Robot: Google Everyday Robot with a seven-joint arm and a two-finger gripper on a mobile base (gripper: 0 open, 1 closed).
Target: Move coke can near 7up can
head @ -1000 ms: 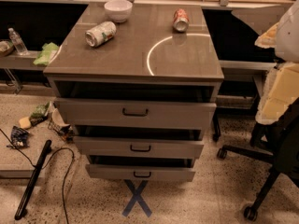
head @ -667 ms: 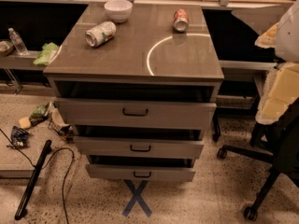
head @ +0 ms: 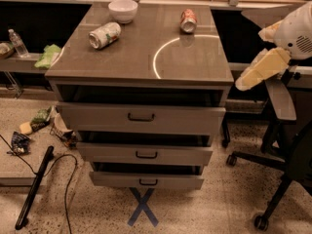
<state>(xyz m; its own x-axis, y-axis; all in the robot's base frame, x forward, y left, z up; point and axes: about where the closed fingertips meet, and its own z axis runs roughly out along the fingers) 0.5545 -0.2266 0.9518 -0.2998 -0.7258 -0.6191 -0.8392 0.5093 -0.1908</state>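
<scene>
Grey is the bench [head: 195,67], a cabinet with a flat top. The robot's hand [head: 251,77] hangs off its right side, out past the edge and well above the height of the top. The hand shows as a pale yellow wedge under a white arm casing, pointing down and left toward the bench. It is spread wide. Nothing shows in its grasp, and it touches neither can; it is well apart from both.

Two cans are on the bench, both lying on their sides. One coke can [head: 188,21] lies at the back right of the top, red, with a silver end turned toward the camera. One 7up can [head: 104,35] lies toward the back left, pale with green markings, set at a slant. The two are well apart, with bare bench top between them. One white bowl [head: 123,9] stands upright at the back, just behind the 7up can and to its right. One thin white arc [head: 168,44] curves across the top in front of the coke can.

Below the top are three drawers [head: 141,117], each pulled out part way and each with one dark handle. On the floor in front lies one blue cross [head: 142,207] of tape. At the left are one clear bottle [head: 18,43] and one green cloth [head: 48,56]; at the right stands one black chair [head: 287,174].
</scene>
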